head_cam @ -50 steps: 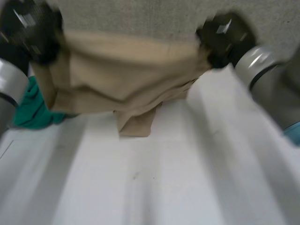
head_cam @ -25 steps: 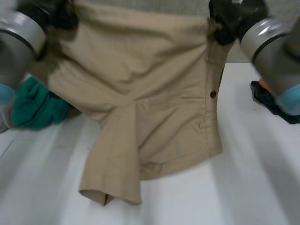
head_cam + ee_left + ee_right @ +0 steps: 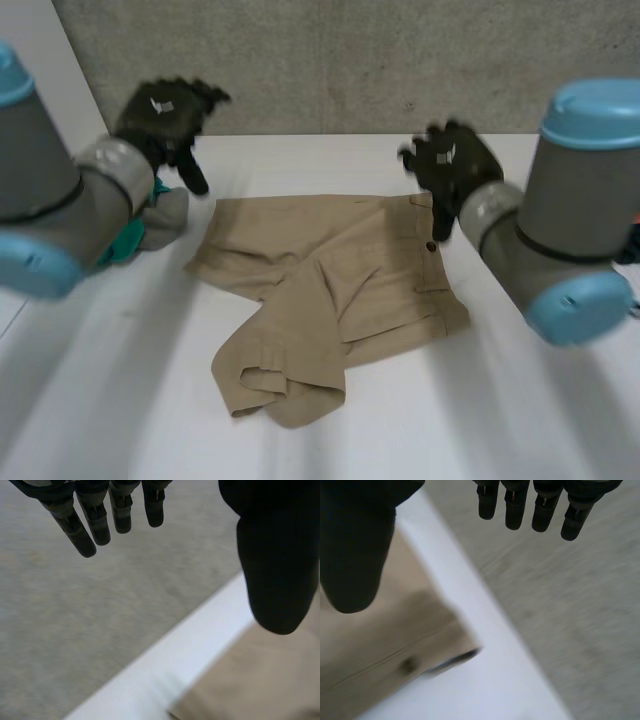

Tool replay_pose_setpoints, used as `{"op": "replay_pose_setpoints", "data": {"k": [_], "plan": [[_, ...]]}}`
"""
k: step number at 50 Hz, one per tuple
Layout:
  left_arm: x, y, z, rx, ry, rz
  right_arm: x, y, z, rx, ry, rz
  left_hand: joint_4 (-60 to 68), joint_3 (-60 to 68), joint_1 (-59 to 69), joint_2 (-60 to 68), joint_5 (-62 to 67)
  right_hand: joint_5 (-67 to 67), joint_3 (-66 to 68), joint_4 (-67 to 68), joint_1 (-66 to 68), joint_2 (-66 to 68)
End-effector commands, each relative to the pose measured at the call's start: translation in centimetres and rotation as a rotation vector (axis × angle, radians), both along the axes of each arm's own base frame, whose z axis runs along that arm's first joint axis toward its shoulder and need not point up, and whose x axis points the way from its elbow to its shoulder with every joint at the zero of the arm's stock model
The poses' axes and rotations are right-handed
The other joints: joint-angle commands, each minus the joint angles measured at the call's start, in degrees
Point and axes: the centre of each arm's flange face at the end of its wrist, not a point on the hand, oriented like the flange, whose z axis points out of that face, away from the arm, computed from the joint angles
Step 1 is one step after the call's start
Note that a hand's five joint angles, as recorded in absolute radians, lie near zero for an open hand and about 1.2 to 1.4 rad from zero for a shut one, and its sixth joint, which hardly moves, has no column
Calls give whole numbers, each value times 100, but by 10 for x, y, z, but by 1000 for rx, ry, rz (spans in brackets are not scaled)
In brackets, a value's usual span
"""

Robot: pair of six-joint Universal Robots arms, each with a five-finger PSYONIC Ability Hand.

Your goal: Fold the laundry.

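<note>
Where the white table [image 3: 480, 420] meets the grey wall [image 3: 380, 60], the lot reads as follows.

One pair of tan shorts [image 3: 340, 290]: lies rumpled on the middle of the table, one leg bunched and turned over toward the near edge. A dark button [image 3: 431, 246] sits at the border on the right hand's side.

The left hand [image 3: 165, 108]: raised near the shorts' far corner, apart from the cloth. In the left wrist view this hand [image 3: 272, 570] has its fingers [image 3: 82, 530] straight and spread away from the thumb, holding nothing. An edge of the shorts [image 3: 260, 685] lies beyond the thumb.

The right hand [image 3: 450, 165]: raised just beside the button corner. In the right wrist view this hand [image 3: 355, 555] has straight, parted fingers [image 3: 520, 505] and is likewise empty. The shorts [image 3: 370, 645] and button [image 3: 409, 665] lie below it.

One teal cloth [image 3: 130, 242] and one grey cloth [image 3: 168, 218]: heaped beside the left arm.
</note>
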Motion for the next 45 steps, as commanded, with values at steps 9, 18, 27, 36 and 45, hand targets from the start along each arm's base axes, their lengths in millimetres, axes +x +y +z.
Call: {"op": "replay_pose_setpoints", "data": {"k": [9, 18, 27, 36, 45], "plan": [[-14, 147, -107, 154, -224, -382, -42, 61, -89, 304, 112, 71, 1886, 1840, 1959, 1874, 1755, -100, -14, -38, -67, -17], [-20, 113, -135, 139, -273, -296, -37, 62, -108, 232, 125, 79, 5617, 5571, 5690, 5604, 5486, 69, 154, 131, 101, 151], [18, 25, -125, 15, -293, 41, -36, 59, -112, 195, 123, 73, 6850, 6803, 6922, 6837, 6718, 69, 154, 131, 101, 151], [53, -17, -126, 27, -337, 145, -31, 62, -120, 165, 138, 94, 6850, 6803, 6922, 6837, 6718, 471, 557, 533, 504, 554], [58, -5, -100, 43, -259, 106, -28, 58, -123, 90, 171, 111, 1877, 1831, 1950, 1864, 1746, 2439, 2524, 2501, 2471, 2521]]}}
